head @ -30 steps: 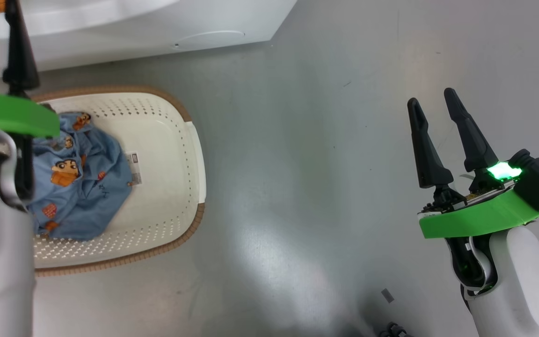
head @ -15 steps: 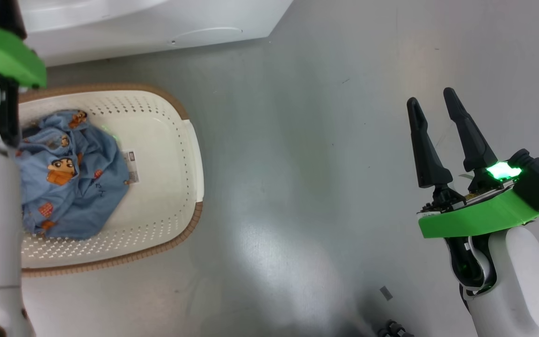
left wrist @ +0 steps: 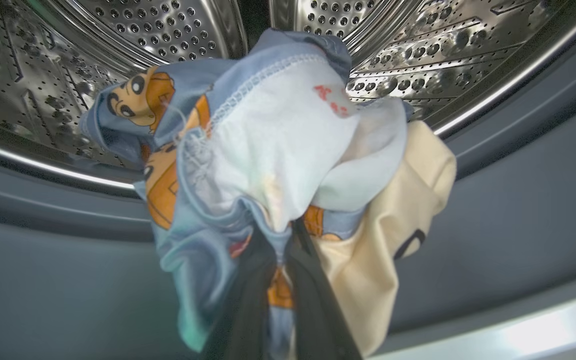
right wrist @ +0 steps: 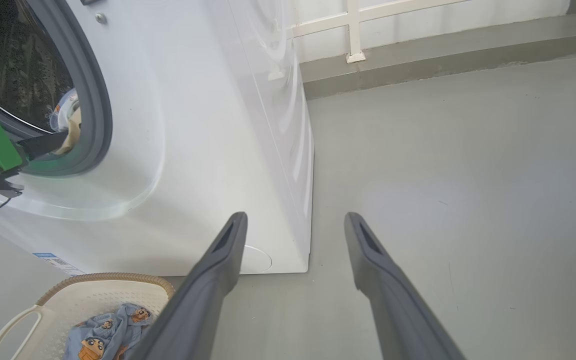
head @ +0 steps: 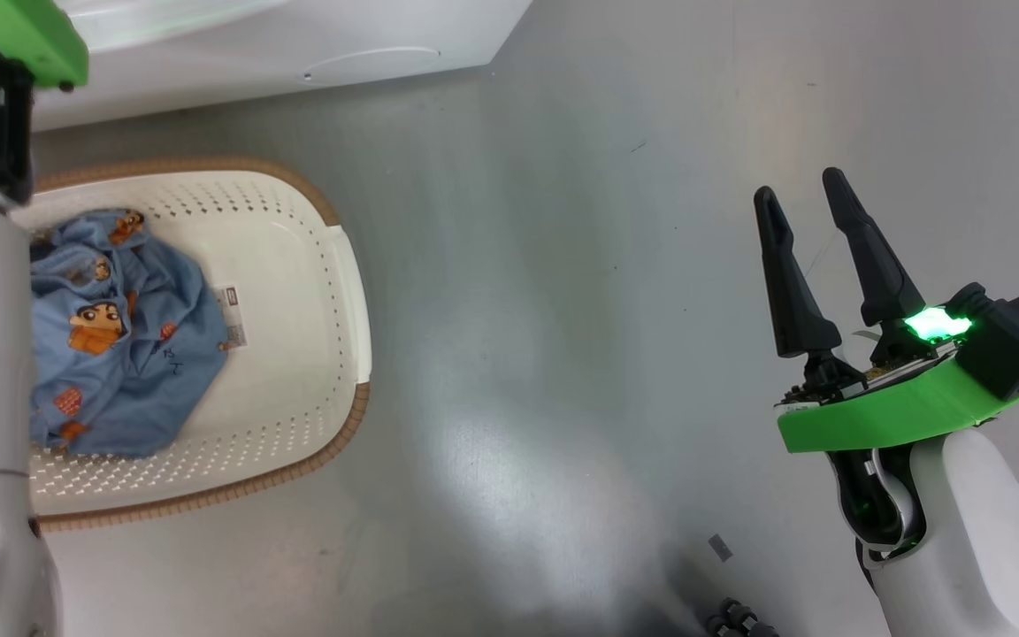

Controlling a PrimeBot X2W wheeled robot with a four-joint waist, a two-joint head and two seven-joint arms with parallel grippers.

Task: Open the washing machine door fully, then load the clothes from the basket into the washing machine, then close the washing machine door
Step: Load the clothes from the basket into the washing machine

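Bright, even light, soft glare on the floor (head: 509,478), nearby clothes (left wrist: 278,150) slightly blurred.

Glossy grey floor (head: 563,265) meets a grey kerb (right wrist: 443,50) under white wall (right wrist: 418,17).

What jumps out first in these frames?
The left hand, shut on a bundle of printed clothes, holds it at the mouth of the steel drum in the left wrist view. In the head view, more blue clothes lie in the basket, and the right hand hangs open and empty over the grey floor.
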